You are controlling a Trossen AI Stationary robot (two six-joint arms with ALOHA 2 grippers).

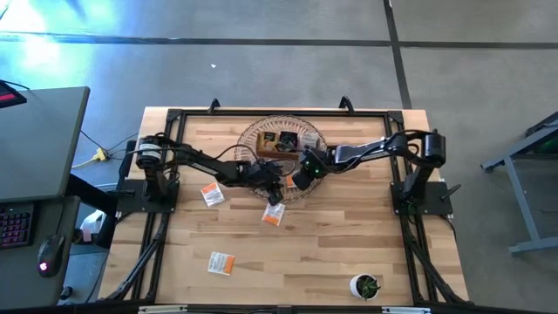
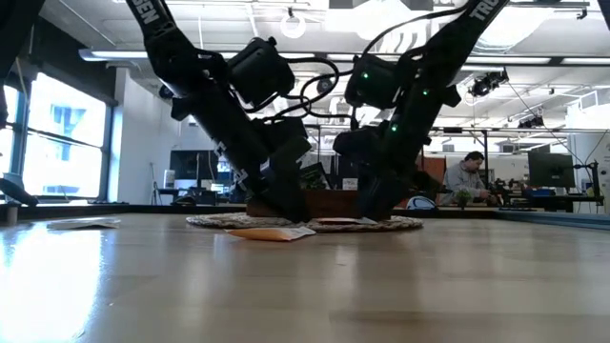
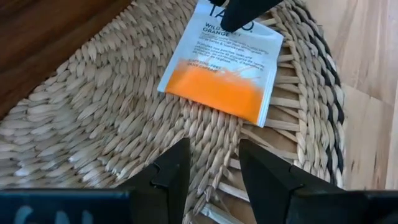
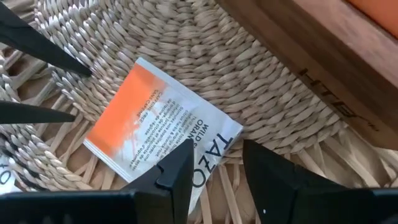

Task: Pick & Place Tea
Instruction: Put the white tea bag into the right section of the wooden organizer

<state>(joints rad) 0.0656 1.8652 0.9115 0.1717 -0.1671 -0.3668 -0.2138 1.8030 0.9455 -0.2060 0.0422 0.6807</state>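
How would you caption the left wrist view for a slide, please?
Left claw, open, hovers over a white-and-orange tea sachet lying on the woven mat.

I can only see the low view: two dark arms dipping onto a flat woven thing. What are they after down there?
Observer: A white-and-orange tea sachet lying flat on the woven mat, between both grippers.
Operator: Has either one grabbed it?
Observer: No. The left gripper is open and empty beside it; the right gripper is open at its white end.
Operator: Any more tea about?
Observer: From above, three more sachets lie on the table.
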